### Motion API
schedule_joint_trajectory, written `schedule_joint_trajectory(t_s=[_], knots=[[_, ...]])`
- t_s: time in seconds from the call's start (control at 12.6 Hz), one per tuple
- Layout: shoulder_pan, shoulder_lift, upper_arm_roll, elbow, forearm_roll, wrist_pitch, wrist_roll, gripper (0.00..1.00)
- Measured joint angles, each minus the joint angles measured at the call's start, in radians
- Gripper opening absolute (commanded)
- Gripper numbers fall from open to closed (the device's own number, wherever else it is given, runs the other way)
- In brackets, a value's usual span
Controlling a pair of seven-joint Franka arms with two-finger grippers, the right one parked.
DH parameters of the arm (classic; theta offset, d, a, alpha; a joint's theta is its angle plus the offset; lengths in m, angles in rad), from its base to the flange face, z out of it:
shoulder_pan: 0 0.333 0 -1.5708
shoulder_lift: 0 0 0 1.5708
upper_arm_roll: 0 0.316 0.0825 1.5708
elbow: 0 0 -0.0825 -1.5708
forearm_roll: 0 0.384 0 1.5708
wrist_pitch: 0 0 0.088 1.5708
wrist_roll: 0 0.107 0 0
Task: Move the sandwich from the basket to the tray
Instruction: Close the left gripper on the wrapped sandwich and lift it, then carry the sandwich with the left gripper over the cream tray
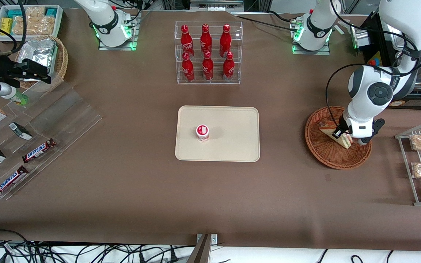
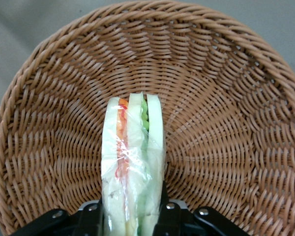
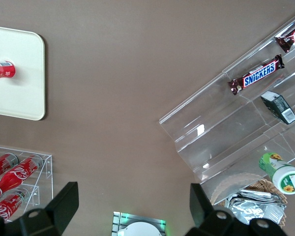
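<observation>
Early stage of the transfer, grasp made and carry not yet begun. My hand [image 1: 343, 136] is lowered into the basket [image 1: 327, 155], which sits on the desk [image 1: 122, 190] toward the working arm's end. In the wrist view my fingers [image 2: 93, 216] press against the two bread faces of the sandwich [image 2: 132, 162], so I am closed on it across its thickness, with the striped filling edge facing the camera and the wedge standing on end between the pads. The front view shows the sandwich [image 1: 336, 134] low inside the basket rim; whether it has left the woven floor [image 2: 226, 147] I cannot tell.

The tray [image 1: 232, 146] lies at the middle of the desk, well apart from the basket, and holds only a small red-and-white cup [image 1: 202, 132] near its centre, with bare surface all around it. A rack of red bottles [image 1: 207, 51] stands farther from the front camera than the tray.

Done, as I judge it: approach and grip. Left to do: lift clear of the rim, carry across the desk, set the sandwich down on a bare part of the tray away from the cup, and release.
</observation>
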Motion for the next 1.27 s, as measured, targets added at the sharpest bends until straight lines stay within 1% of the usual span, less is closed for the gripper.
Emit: schedule_joint_trajectory(t_s=[0.08,0.24,0.56,0.64,0.8,0.96,1.27], knots=[[0.000,0.000,0.000,0.013,0.000,-0.016,0.000,0.00],[-0.001,-0.002,-0.007,0.068,0.004,-0.111,0.032,0.00],[-0.004,-0.044,-0.035,0.189,0.003,-0.320,0.241,0.00],[-0.004,-0.053,-0.048,0.229,-0.008,-0.380,0.299,0.00],[-0.005,-0.062,-0.085,0.327,-0.072,-0.487,0.410,0.00],[-0.008,-0.063,-0.147,0.398,-0.103,-0.540,0.454,0.00],[-0.019,-0.062,-0.331,0.473,-0.111,-0.607,0.456,0.00]])
